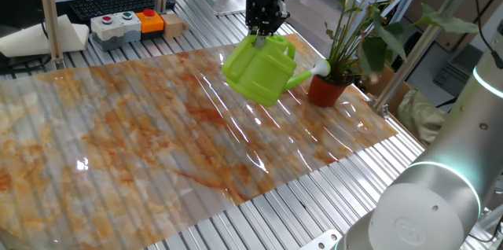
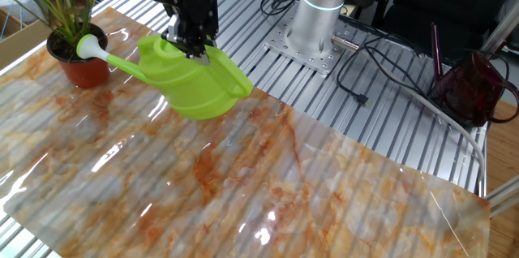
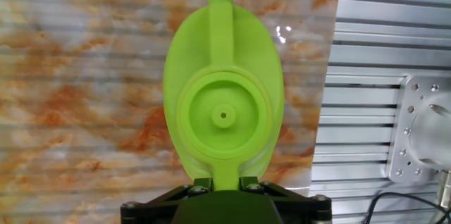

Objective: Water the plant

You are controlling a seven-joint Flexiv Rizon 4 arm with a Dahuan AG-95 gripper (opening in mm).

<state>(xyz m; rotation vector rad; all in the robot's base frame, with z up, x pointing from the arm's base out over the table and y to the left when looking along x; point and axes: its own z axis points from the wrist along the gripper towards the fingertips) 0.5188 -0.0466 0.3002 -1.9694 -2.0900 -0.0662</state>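
The plant [image 1: 363, 16] has long thin stems and dark-green leaves and stands in a terracotta-red pot [image 1: 328, 90] at the sheet's far right edge; the other fixed view shows the pot [image 2: 79, 62] at the left. A lime-green watering can [image 1: 259, 69] hangs above the table, tilted spout-down. Its white rose [image 1: 320, 68] sits right at the pot's rim. My gripper [image 1: 261, 39] is shut on the can's handle from above. In the hand view the fingers [image 3: 202, 182] clamp the handle on both sides, with the can's lid [image 3: 224, 116] above them in the picture. No water is visible.
A marble-patterned sheet [image 1: 157, 132] covers the slatted aluminium table. A button box [image 1: 126, 23] and a keyboard [image 1: 110, 2] lie at the back. The arm's base [image 2: 318, 15] is bolted to the table, with cables and a dark red watering can [image 2: 474, 88] beside it.
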